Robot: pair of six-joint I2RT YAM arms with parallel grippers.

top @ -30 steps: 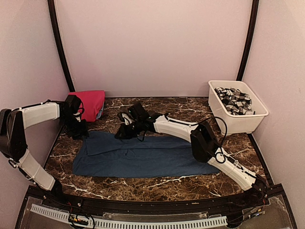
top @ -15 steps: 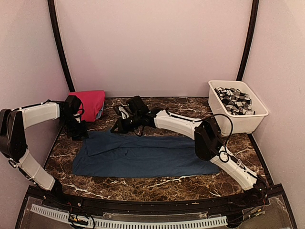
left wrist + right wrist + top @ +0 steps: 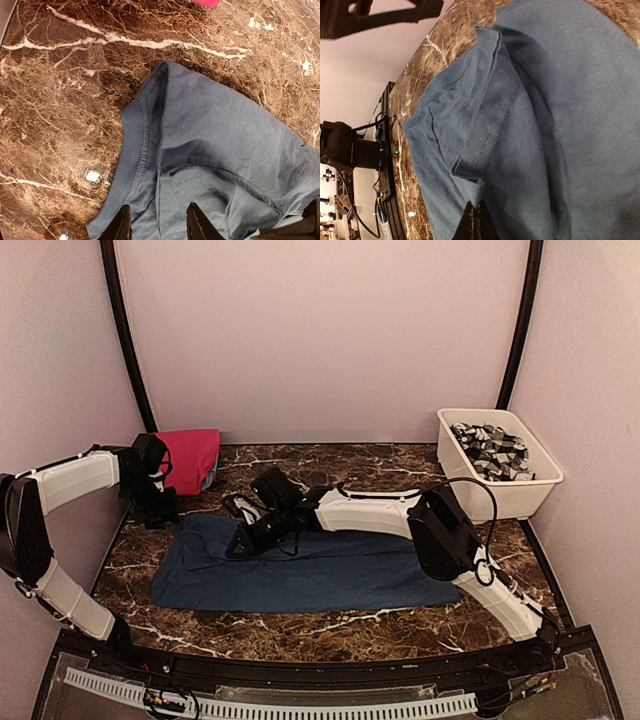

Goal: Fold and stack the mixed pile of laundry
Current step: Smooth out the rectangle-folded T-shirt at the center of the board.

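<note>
The dark navy garment (image 3: 300, 568) lies spread flat across the middle of the table. My right gripper (image 3: 238, 543) is shut, pinching a small fold of the navy garment (image 3: 545, 125) near its left part; the shut gripper (image 3: 476, 222) shows cloth between its tips. My left gripper (image 3: 160, 508) is open and hovers over the navy garment's (image 3: 220, 140) far left corner, empty (image 3: 159, 227). The magenta garment (image 3: 190, 455) lies folded at the back left, with a light blue sliver (image 3: 209, 480) beneath it. The grey-and-white patterned garment (image 3: 490, 450) sits in the tub.
A white plastic tub (image 3: 505, 498) stands at the back right. Pale walls close the table on three sides. Bare brown marble (image 3: 55, 100) shows left of the navy garment. The left arm (image 3: 380, 15) appears in the right wrist view.
My right gripper has moved from the garment's far edge towards the near left, carrying a pinch of navy cloth over the garment. My left gripper has shifted slightly back.
</note>
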